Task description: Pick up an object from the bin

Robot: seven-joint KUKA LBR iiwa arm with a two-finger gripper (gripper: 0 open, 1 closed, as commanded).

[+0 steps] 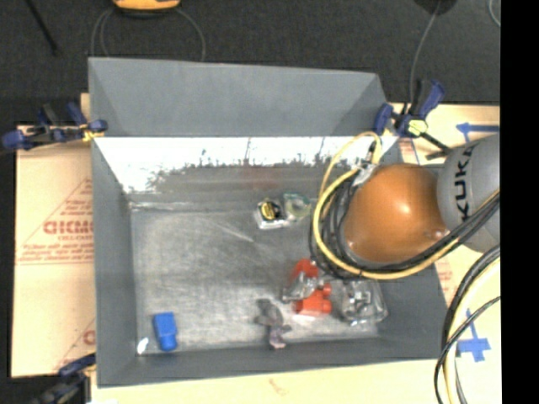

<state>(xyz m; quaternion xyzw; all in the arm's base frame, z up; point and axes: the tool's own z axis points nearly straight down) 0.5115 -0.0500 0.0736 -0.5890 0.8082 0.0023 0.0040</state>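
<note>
Progress: nothing lifted yet | gripper (352, 301) was low in the grey bin's (244, 108) near-right corner, just beside a red plastic piece (312, 303) | jaws: could not tell | left: grasp, lift

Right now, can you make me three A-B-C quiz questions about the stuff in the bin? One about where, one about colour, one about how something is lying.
1. Where in the bin is the blue block?
A) by the back wall
B) in the view's lower left corner
C) under the arm

2. What colour is the thing just below the arm's orange cover?
A) green
B) purple
C) red

3. How is the blue block?
A) lying on the bin's floor
B) held up in the air
C) stacked on another block

Answers:
1 B: it sits by the lower left corner.
2 C: the red thing lies just beneath the cover.
3 A: it rests on the floor, well apart from the arm.
</note>
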